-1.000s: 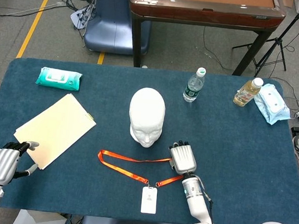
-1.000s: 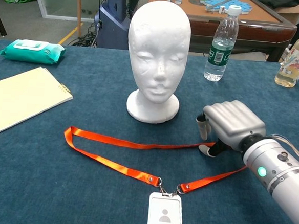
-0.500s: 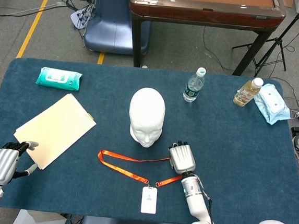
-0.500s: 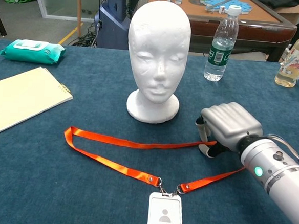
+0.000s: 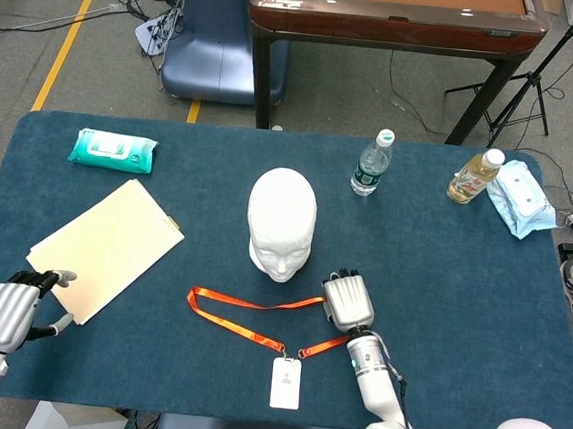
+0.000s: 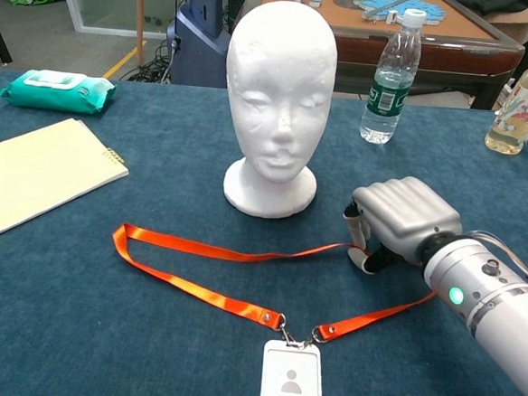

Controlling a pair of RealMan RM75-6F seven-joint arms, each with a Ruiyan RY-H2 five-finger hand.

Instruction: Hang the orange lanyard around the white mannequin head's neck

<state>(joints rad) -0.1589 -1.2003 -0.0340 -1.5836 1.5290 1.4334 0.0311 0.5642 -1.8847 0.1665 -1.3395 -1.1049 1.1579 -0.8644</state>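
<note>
The white mannequin head (image 5: pixel 282 219) (image 6: pixel 279 81) stands upright mid-table, facing me. In front of it the orange lanyard (image 5: pixel 247 317) (image 6: pixel 206 248) lies in a flat loop, its white badge (image 5: pixel 286 383) (image 6: pixel 292 386) nearest me. My right hand (image 5: pixel 347 302) (image 6: pixel 398 224) rests at the loop's right end, knuckles up. It pinches the strap under its thumb, and the strap rises a little there. My left hand (image 5: pixel 7 311) shows only in the head view, at the table's near left corner. It holds nothing, its thumb apart, beside the folder's corner.
A pale yellow folder (image 5: pixel 108 244) (image 6: pixel 30 177) lies at the left, a teal wipes pack (image 5: pixel 113 149) (image 6: pixel 56 90) behind it. A water bottle (image 5: pixel 371 164) (image 6: pixel 390 75), a yellow drink bottle (image 5: pixel 474 177) (image 6: pixel 523 103) and a second wipes pack (image 5: pixel 524 198) stand at the back right.
My right hand has edged slightly toward the mannequin head and its thumb has closed on the strap, whose right end has lifted a little. The left hand has not moved.
</note>
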